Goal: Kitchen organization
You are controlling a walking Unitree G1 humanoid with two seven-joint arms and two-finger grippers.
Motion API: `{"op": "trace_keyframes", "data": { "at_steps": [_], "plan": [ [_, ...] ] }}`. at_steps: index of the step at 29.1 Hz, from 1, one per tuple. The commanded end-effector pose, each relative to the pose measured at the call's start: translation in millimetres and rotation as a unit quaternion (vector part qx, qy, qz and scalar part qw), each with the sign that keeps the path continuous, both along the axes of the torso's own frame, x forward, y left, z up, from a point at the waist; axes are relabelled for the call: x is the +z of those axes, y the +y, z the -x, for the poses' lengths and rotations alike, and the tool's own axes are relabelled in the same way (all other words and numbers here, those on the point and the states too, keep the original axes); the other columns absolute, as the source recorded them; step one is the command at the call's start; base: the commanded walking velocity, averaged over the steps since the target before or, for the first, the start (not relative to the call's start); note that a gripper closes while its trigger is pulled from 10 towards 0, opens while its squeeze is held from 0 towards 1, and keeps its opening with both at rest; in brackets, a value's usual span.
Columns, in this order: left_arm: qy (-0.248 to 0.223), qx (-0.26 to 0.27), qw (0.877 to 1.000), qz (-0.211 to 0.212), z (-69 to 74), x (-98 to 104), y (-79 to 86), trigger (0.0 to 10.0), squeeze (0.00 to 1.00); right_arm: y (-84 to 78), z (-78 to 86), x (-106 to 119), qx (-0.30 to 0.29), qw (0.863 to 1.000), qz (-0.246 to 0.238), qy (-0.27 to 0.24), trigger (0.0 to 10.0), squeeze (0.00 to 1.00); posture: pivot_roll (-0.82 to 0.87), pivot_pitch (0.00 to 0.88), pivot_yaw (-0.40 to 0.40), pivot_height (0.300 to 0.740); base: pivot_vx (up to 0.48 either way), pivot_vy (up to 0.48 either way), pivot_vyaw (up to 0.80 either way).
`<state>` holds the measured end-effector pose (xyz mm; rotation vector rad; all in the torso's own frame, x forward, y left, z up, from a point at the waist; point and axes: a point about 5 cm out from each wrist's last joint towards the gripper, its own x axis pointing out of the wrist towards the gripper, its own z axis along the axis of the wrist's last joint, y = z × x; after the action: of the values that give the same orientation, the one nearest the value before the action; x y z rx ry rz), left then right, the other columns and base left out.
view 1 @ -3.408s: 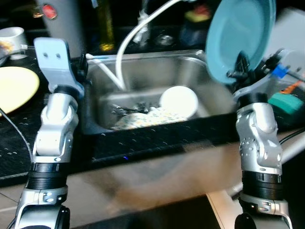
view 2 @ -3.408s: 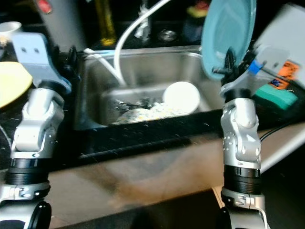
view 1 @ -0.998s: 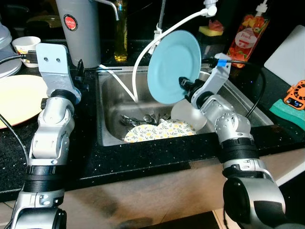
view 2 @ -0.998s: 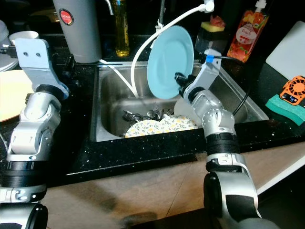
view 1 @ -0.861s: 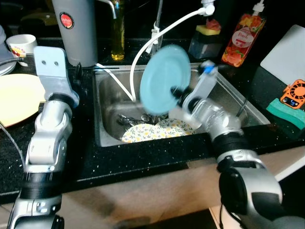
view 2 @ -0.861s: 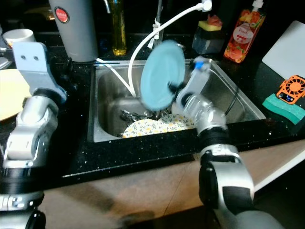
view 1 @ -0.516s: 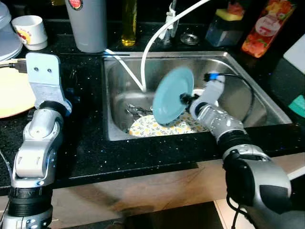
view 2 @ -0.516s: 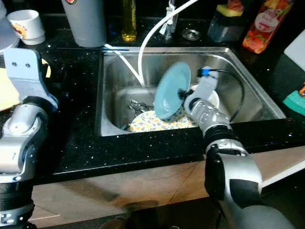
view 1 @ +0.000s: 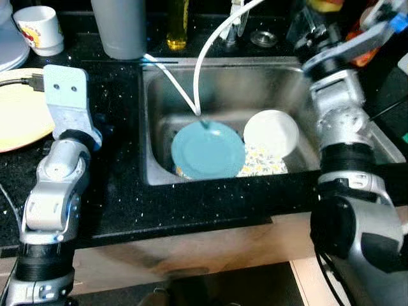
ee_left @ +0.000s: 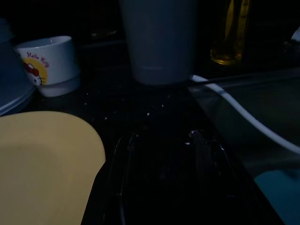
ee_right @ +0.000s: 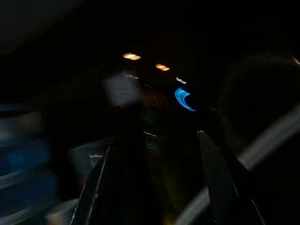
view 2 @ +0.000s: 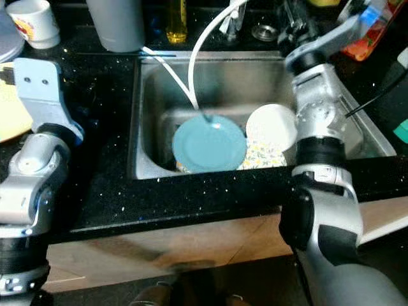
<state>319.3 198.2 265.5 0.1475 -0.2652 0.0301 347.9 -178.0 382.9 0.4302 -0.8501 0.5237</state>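
A light blue plate (view 1: 208,150) lies flat in the steel sink (view 1: 255,89), on top of a flower-patterned plate (view 1: 262,164) and some cutlery. A white bowl (view 1: 271,132) rests beside it on the right. My right gripper (ee_right: 164,187) is raised above the sink's back right corner, open and empty; its wrist view is dark and blurred. My left gripper (ee_left: 164,173) hovers open over the black counter left of the sink, next to a yellow plate (ee_left: 42,164).
A white hose (view 1: 210,51) curves from the tap down into the sink. A grey tumbler (view 1: 118,25), a printed mug (view 1: 38,29) and an oil bottle (view 1: 177,25) stand along the back of the counter. A red bottle (view 2: 376,29) stands at the back right.
The blue plate, held tilted over the sink by my right gripper, now lies flat in the sink. That gripper has let go and risen to the back right.
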Motion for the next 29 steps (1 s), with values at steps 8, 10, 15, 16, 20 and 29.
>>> {"op": "trace_keyframes", "data": {
  "at_steps": [8,10,15,16,20,29],
  "plan": [
    [0.026,-0.020,0.993,-0.115,5.6,8,4.3,10.0,0.00,23.8,25.3,-47,-0.110,0.991,0.068,0.038,10.0,0.00,0.17,0.064,-0.031,0.740,0.000,0.000,0.00],
    [0.043,-0.030,0.986,-0.161,11.0,13,12.7,10.0,0.00,24.7,26.0,-66,-0.136,0.985,0.077,0.067,10.0,0.00,0.18,0.055,-0.028,0.740,0.000,0.000,0.00],
    [0.087,-0.008,0.966,-0.242,18.9,21,41.6,10.0,0.00,20.9,25.8,-73,-0.147,0.983,0.069,0.088,10.0,0.00,0.19,0.044,-0.026,0.740,0.000,0.000,0.00],
    [0.109,-0.007,0.953,-0.283,23.4,21,53.6,10.0,0.00,18.7,26.2,-71,-0.151,0.982,0.068,0.093,10.0,0.00,0.20,0.040,-0.031,0.740,0.000,0.000,0.00],
    [0.211,-0.027,0.885,-0.415,46.9,14,87.8,10.0,0.00,18.5,25.7,-66,-0.163,0.979,0.073,0.097,10.0,0.00,0.22,0.037,-0.035,0.740,0.000,0.000,0.00],
    [0.296,-0.001,0.839,-0.456,61.4,-5,111.8,10.0,0.00,26.2,20.7,-70,-0.161,0.979,0.080,0.101,10.0,0.00,0.23,0.037,-0.047,0.740,0.000,0.000,0.00]
  ]
}}
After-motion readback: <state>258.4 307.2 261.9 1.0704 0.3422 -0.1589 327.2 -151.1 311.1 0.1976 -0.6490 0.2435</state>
